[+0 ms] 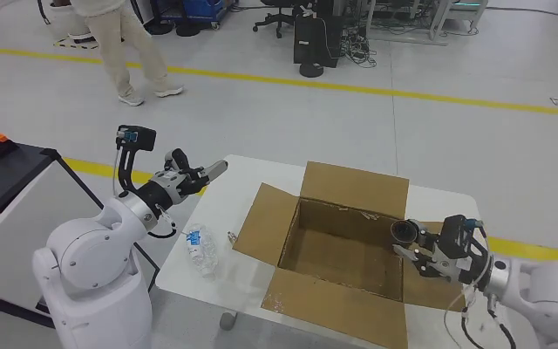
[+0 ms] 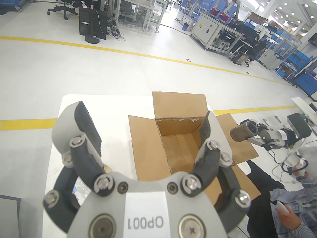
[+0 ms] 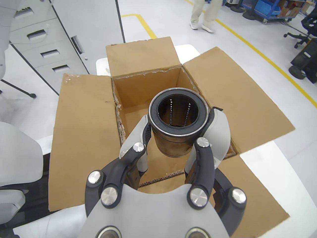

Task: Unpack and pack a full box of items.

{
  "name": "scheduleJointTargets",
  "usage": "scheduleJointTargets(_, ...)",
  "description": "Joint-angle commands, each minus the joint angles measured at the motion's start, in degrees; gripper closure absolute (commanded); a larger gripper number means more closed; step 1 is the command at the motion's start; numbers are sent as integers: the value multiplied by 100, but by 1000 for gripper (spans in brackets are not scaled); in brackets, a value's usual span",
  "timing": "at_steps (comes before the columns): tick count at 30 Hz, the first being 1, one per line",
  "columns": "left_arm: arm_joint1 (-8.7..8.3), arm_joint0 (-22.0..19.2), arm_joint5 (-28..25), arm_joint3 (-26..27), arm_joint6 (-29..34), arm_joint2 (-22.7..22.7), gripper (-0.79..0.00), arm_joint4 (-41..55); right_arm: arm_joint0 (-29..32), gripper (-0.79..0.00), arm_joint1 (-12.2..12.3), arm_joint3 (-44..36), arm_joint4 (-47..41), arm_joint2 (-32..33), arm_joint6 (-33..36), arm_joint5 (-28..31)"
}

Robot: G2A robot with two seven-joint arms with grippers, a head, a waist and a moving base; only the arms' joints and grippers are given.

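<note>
Right claw [image 3: 180,121], clenched on a linear bearing [image 3: 173,142], holds it above the open cardboard box [image 3: 138,87], just inside one rim. Left claw [image 2: 145,115] hangs released beside the box. The bearing is probably best kept level, clear of the flaps.

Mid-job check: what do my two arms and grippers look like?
The left arm and right arm have white rounded shells, black wrists and loose cables. The left gripper and right gripper each have two curved light-grey fingers with black ribbed pads, black links and silver screws. The left's grey plate carries a white printed label.
</note>
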State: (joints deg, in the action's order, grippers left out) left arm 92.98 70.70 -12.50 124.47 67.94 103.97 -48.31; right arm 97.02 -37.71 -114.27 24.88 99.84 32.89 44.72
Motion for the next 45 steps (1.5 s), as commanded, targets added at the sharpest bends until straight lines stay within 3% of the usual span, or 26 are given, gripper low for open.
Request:
scheduleJointTargets(1,0,0,0,0,0,0,-785,1,-298,0,-11,161,-37,-285,-17,4)
scheduleJointTargets(10,0,0,0,0,0,0,-785,1,-1477,0,-172,977,226,-1552,-575,368)
scheduleJointTargets(15,0,0,0,0,0,0,-785,1,-1969,0,-293,1350,509,-2088,-821,261)
scheduleJointTargets(19,0,0,0,0,0,0,-785,1,-2273,0,-365,1671,460,-2525,-626,467)
scheduleJointTargets(40,0,0,0,0,0,0,-785,1,-2273,0,-365,1671,460,-2525,-626,467)
scheduleJointTargets(45,0,0,0,0,0,0,-785,1,-2365,0,-431,1616,490,-2794,-623,331)
